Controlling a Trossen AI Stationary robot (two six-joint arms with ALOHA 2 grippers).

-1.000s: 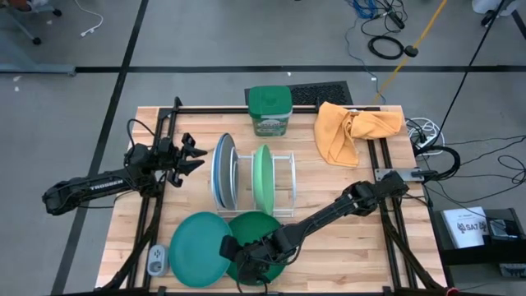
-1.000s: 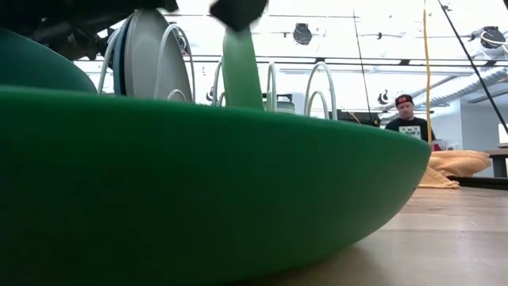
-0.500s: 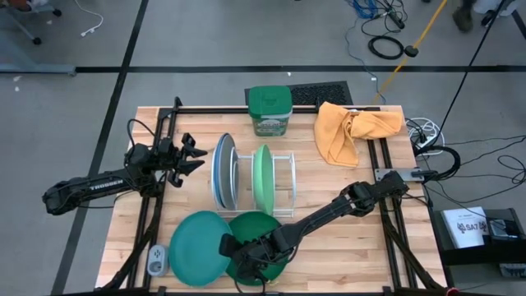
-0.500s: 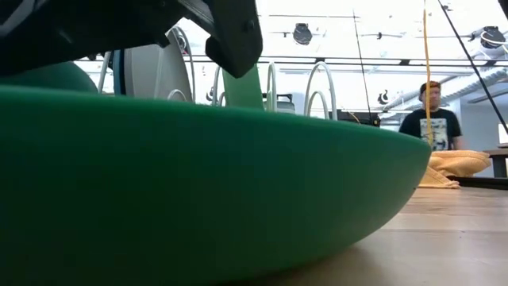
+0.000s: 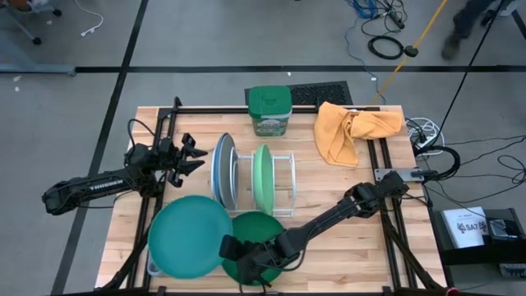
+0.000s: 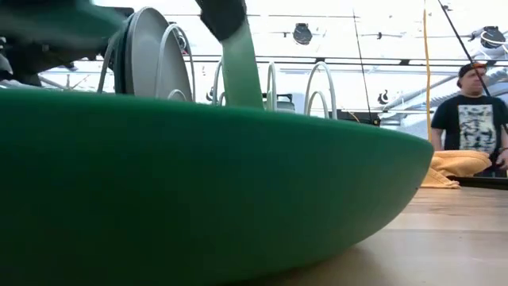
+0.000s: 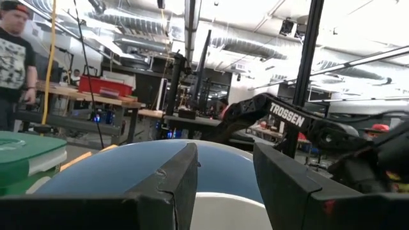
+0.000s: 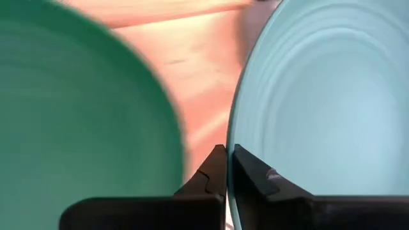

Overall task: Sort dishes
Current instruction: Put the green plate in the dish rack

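Observation:
The teal plate point(image 5: 187, 236) hangs over the table's near left part, with my right gripper point(image 5: 234, 249) shut on it. Beside it on the right, the dark green plate point(image 5: 261, 230) lies flat on the table and fills the low view point(image 6: 198, 191). The blue plate point(image 5: 216, 171) and the grey plate point(image 5: 226, 171) stand on edge in the white wire rack point(image 5: 283, 185), the light green plate point(image 5: 263, 177) a few slots to their right. My left gripper point(image 5: 197, 158) waits open just left of the rack, facing the blue plate point(image 7: 128, 169). My right gripper pinches the teal plate's rim point(image 8: 231, 144) between its two shut fingers point(image 8: 214, 169), one on each face. The hold is on the plate's right side, next to the dark green plate point(image 8: 77, 115). The fingers come from the table's right. The plate is raised off the table.
A green lidded tub point(image 5: 269, 109) and an orange cloth point(image 5: 353, 130) sit at the table's far edge. Black frame rails run along both table sides. A person point(image 6: 476, 111) stands in the room beyond the table. Bare wood lies right of the rack.
My right gripper has shut on the teal plate's rim and raised it. The plate now stands higher and farther toward the table's left, covering the small grey device that showed at the near left corner. The dark green plate has stayed put.

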